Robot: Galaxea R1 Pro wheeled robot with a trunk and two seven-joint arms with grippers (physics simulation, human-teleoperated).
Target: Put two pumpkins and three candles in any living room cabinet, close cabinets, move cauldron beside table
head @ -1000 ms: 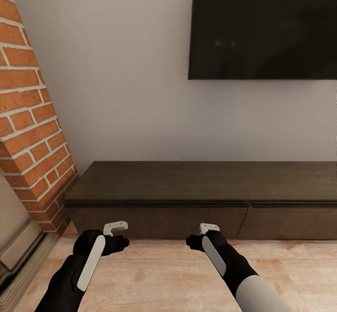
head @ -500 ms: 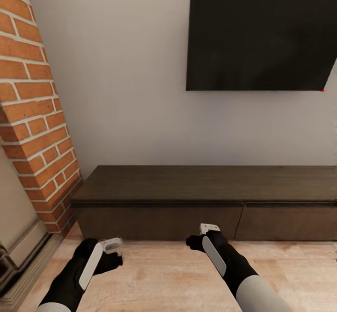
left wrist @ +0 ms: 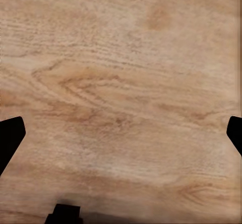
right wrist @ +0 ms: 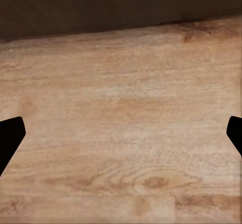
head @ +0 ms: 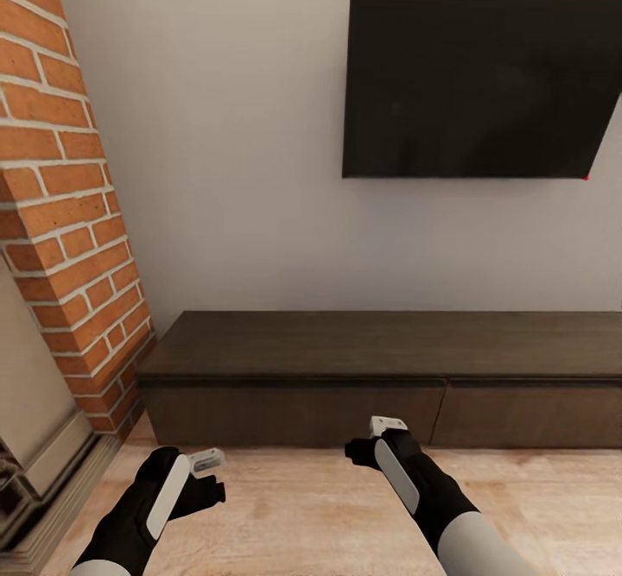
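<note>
Head view, closed cabinet (head: 345, 386) just beyond right tool (head: 387, 426), left tool (head: 207, 459) farther back

Probably a home living room: wall-mounted television (head: 479, 84), long low cabinet (head: 380, 377), brick column (head: 65, 196), wooden floor (head: 302, 507).

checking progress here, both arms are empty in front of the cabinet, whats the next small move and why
Probably turn away to look for the pumpkins and candles. The cabinet has both drawer fronts flush and shut, and the left gripper and right gripper have their fingers spread wide over bare wood floor, holding nothing. Opening a drawer first would also be reasonable.
</note>
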